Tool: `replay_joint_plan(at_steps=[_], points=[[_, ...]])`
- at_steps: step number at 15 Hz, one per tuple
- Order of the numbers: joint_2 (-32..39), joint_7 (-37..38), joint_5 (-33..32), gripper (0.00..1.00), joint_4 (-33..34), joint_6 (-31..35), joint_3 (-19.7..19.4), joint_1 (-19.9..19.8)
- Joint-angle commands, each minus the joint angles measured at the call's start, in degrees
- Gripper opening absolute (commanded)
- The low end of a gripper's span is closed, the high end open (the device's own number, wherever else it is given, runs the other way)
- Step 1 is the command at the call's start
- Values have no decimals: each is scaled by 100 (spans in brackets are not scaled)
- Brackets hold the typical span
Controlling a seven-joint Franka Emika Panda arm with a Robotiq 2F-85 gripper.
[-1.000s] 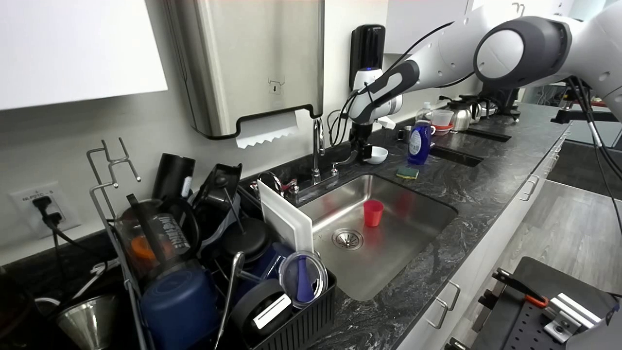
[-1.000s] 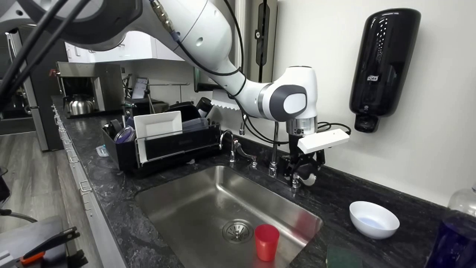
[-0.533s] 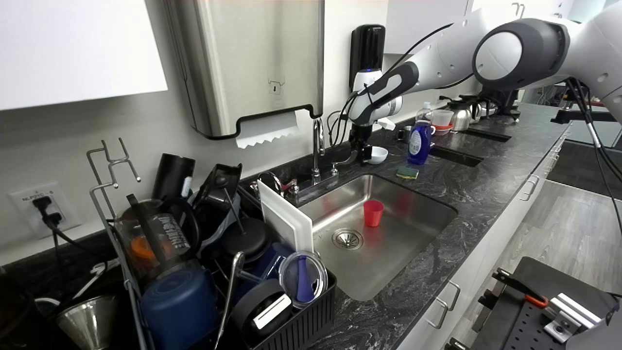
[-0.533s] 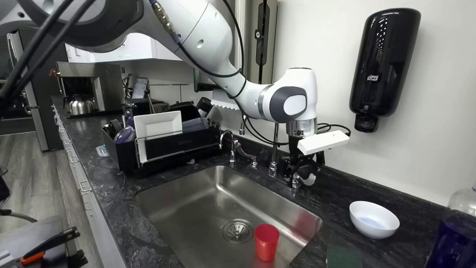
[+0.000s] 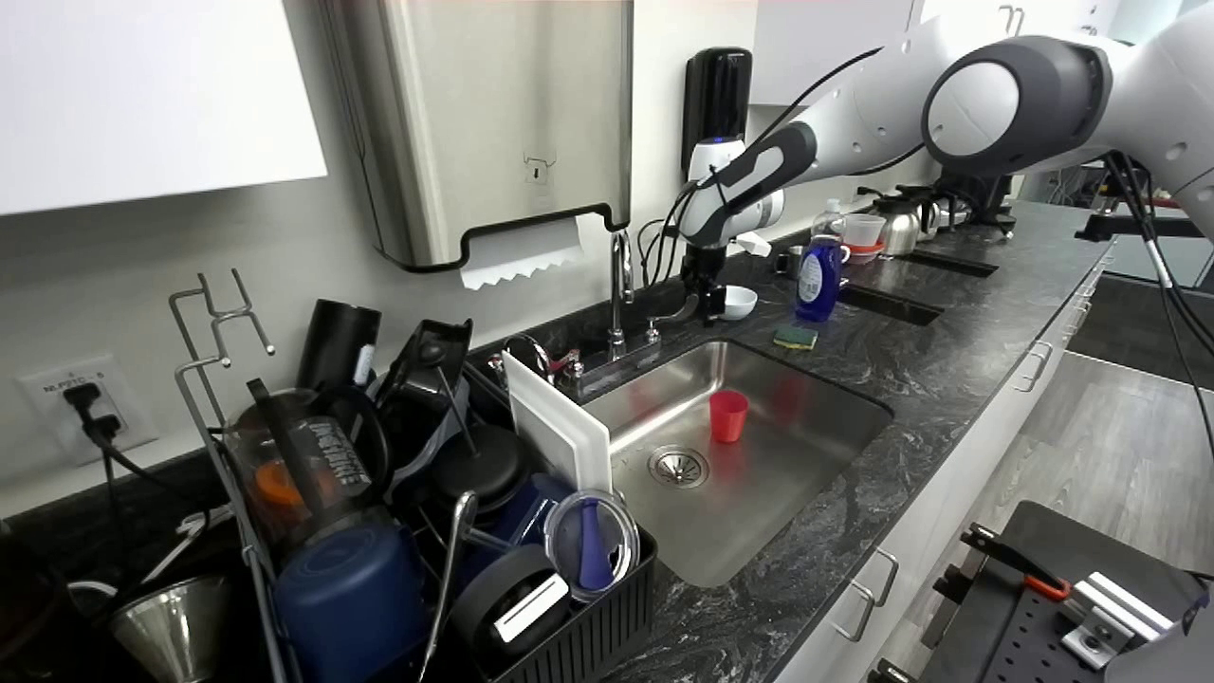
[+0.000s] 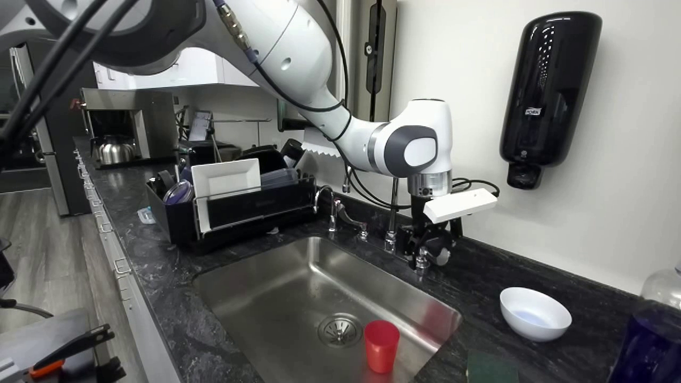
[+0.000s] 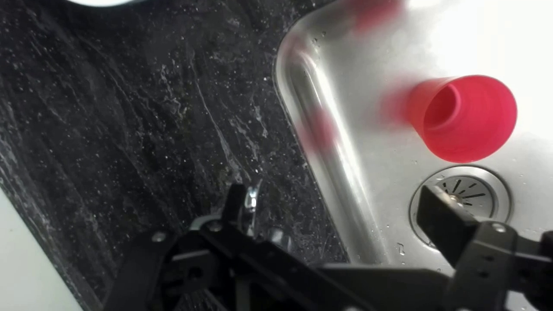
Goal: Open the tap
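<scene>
The tap is a slim chrome faucet with a thin upright spout behind the sink; it also shows in an exterior view, partly behind cables. Its handles flank the base: a far one and a near one at my gripper. My gripper points down at the near handle, which shows in an exterior view too. In the wrist view the gripper's fingers are wide apart. The chrome handle lies between them, close beside the left finger; I cannot tell whether they touch. Its lower part is hidden.
A red cup stands in the steel sink. A white bowl, a blue soap bottle and a sponge are beside it. A dish rack and a small curved faucet stand beyond. A towel dispenser hangs above.
My gripper and wrist have sunk slightly and shifted a few pixels sideways at the near handle. The gripper covers slightly more of that handle's lever. The other things have not moved.
</scene>
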Motion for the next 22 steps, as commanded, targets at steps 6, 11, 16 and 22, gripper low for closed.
replay_joint_plan(at_steps=[6, 11, 16, 22], points=[[-209, 26, 107, 100, -561, 5, 100, 14], [-283, 50, 124, 100, -662, 63, 110, 3], [-457, 64, 135, 100, -897, 153, 130, 3], [-718, 205, 175, 100, -1246, 192, 161, 19]])
